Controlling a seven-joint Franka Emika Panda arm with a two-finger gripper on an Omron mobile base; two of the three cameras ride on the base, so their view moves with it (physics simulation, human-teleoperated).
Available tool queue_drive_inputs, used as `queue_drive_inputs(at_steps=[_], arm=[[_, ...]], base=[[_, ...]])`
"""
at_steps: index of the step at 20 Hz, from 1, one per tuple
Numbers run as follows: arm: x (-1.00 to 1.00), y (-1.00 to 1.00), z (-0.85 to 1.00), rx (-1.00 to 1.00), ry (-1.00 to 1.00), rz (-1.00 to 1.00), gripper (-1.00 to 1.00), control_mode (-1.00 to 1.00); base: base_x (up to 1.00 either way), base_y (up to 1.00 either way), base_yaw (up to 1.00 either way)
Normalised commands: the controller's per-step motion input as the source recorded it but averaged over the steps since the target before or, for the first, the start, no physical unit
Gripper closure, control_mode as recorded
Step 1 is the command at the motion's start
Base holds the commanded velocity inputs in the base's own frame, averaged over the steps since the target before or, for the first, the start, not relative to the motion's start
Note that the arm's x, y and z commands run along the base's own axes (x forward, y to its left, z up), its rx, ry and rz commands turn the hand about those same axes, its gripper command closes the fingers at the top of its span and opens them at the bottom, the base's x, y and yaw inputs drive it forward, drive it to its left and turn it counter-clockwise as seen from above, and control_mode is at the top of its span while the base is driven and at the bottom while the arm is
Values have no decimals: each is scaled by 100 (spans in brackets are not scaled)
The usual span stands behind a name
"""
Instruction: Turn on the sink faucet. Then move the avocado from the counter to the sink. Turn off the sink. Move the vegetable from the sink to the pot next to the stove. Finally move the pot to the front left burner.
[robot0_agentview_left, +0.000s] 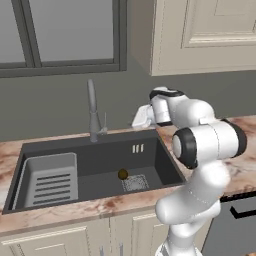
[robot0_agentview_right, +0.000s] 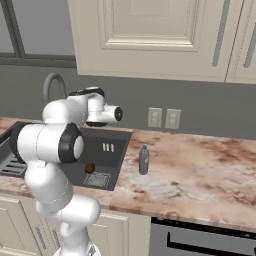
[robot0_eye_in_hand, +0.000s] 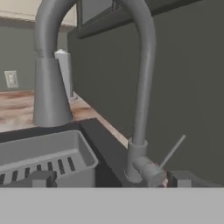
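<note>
In the dark matte sink (robot0_agentview_left: 100, 150), a round olive avocado (robot0_agentview_left: 122, 174) rests.

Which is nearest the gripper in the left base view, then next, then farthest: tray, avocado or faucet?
1. Faucet, just left of the gripper.
2. Avocado, below, by the drain.
3. Tray, at the sink's far left.

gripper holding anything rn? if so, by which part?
Nothing held. The gripper is open, its fingertips low before the sink faucet; the avocado lies in the sink.
</note>
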Motion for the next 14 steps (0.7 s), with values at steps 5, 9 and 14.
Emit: queue_drive_inputs(at_steps=[5, 9, 14], arm=[[-73, 0, 4, 0, 18, -10, -100, -100], [-77, 0, 2, -1, 21, -12, -100, -100], [-66, 0, 5, -8, 24, -11, -100, -100]], base=[[0, 0, 0], [0, 0, 0], [0, 0, 0]])
